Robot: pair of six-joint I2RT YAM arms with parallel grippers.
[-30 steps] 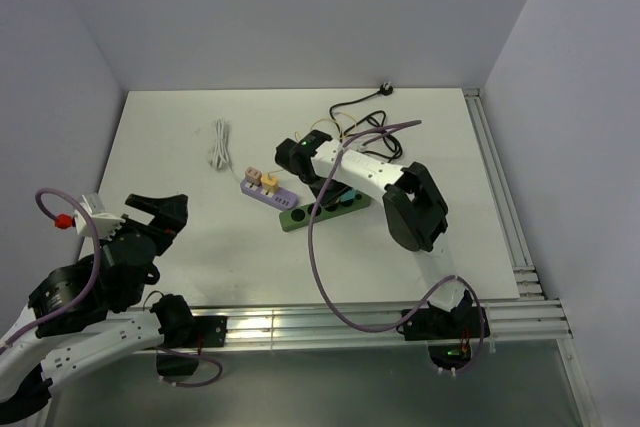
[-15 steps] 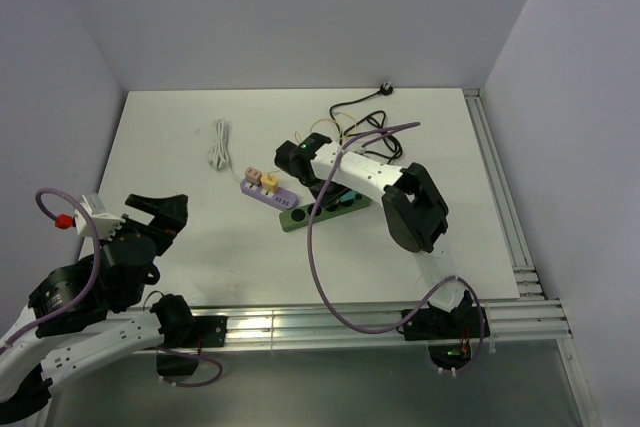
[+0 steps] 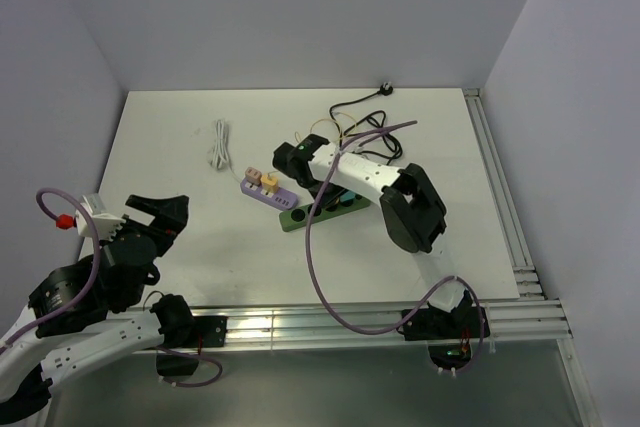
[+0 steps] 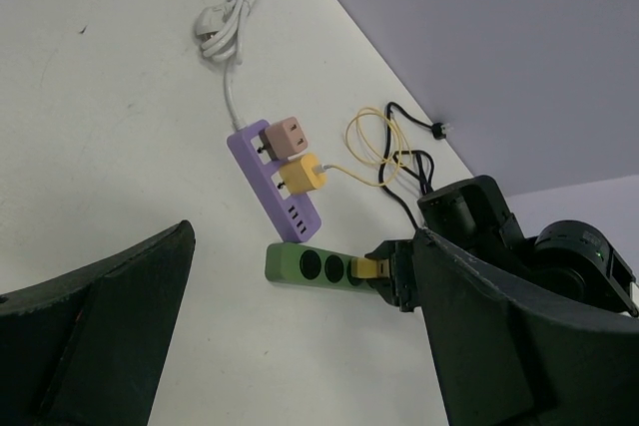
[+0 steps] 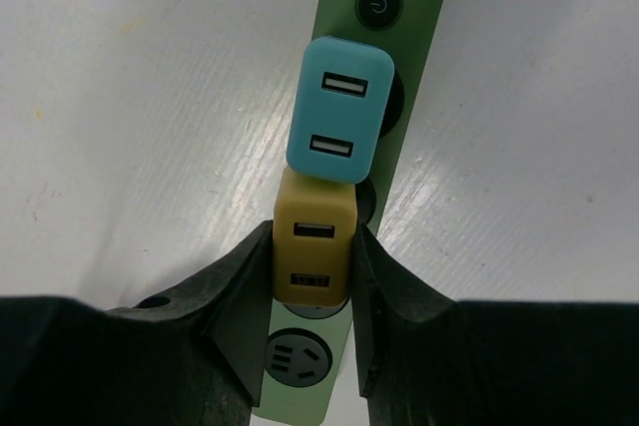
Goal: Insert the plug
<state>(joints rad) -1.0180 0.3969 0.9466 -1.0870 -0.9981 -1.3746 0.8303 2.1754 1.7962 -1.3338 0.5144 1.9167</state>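
Observation:
My right gripper (image 5: 312,264) is shut on a mustard-yellow plug (image 5: 314,244), a block with two USB ports. It holds the plug over a socket of the green power strip (image 5: 429,57), directly beside a teal plug (image 5: 339,112) that sits in the strip. The yellow plug's prongs are hidden. One empty socket (image 5: 298,356) shows below it. In the top view the right gripper (image 3: 322,194) reaches down onto the green strip (image 3: 295,218). My left gripper (image 4: 300,346) hangs open and empty near the table's front left, far from the strip (image 4: 300,263).
A purple power strip (image 3: 270,193) with a pink and a yellow adapter lies just left of the green one. A coiled white cable (image 3: 219,144) lies further left. Black cable (image 3: 352,107) and thin yellow wire (image 4: 374,142) lie behind the right arm.
The right wrist has stayed over the green strip, still gripping the yellow plug. The left arm has stayed put.

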